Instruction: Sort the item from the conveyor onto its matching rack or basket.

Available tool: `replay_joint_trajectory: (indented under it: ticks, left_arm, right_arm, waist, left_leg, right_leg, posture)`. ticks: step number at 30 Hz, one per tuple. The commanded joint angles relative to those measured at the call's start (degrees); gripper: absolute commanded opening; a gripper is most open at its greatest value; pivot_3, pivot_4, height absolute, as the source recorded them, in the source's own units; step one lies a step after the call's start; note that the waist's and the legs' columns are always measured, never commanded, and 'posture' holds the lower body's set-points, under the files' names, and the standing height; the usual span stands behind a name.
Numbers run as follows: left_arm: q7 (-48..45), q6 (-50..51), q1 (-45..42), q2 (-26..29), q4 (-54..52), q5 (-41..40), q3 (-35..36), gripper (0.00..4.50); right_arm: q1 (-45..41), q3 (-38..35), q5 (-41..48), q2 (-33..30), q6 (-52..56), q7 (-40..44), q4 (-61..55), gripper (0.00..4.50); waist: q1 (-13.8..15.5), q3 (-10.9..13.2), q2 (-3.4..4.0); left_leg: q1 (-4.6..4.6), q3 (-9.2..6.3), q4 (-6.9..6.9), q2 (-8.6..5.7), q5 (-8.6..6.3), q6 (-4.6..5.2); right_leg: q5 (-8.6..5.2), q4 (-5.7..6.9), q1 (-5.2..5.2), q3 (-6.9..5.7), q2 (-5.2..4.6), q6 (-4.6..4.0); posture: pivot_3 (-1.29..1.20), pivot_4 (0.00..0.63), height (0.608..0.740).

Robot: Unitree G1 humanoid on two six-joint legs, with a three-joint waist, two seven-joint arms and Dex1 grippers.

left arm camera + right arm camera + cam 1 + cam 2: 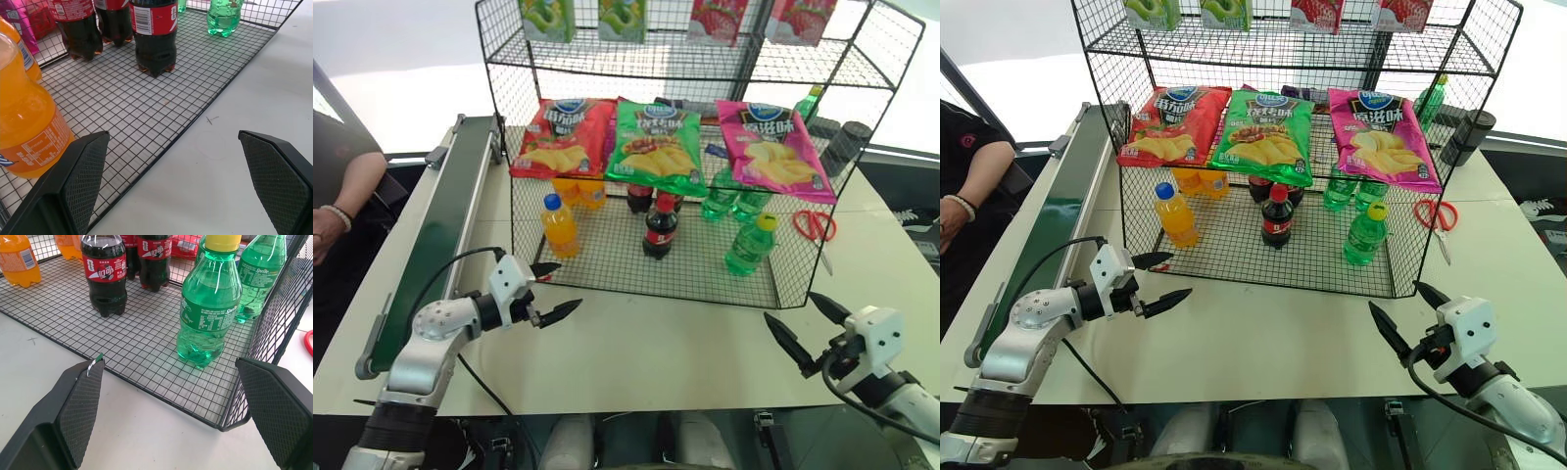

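Green bottle (209, 303) stands upright in the wire basket (607, 278).

left claw (551, 290): spread, empty | right claw (806, 327): spread, empty

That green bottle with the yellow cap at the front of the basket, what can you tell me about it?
The green bottle is small, of see-through green plastic, with a yellow screw cap and a green printed label around its middle. It stands upright and capped on the mesh floor of the black wire basket, near the right front corner, apart from the cola bottle. More green bottles stand behind it. Neither gripper touches it.
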Motion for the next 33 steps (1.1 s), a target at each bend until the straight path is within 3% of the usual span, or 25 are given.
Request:
replay_joint_trajectory:
  ticks: [1,33]
  left_arm:
    - [-0.5,-0.4,-0.1,0.7,-1.5,-1.1,1.5,4.5]
    - [3.4,-1.1,-0.5,0.8,-0.6,-0.2,2.7,4.5]
  right_arm:
    - [0.0,-0.9,-0.2,0.0,-2.2,0.9,0.9,4.45]
    - [-3.4,0.0,-0.8,-0.2,-2.9,2.2,2.8,4.45]
  waist:
    - [0.0,0.0,0.0]
    - [0.0,0.0,0.0]
  left_leg:
    - [0.0,0.0,0.0,0.0,0.0,0.0]
    - [0.02,0.0,0.01,0.0,0.0,0.0]
  right_leg:
    - [0.0,0.0,0.0,0.0,0.0,0.0]
    - [0.0,0.02,0.02,0.0,0.0,0.0]
  posture:
    - [0.0,0.15,0.732]
    - [0.0,0.15,0.732]
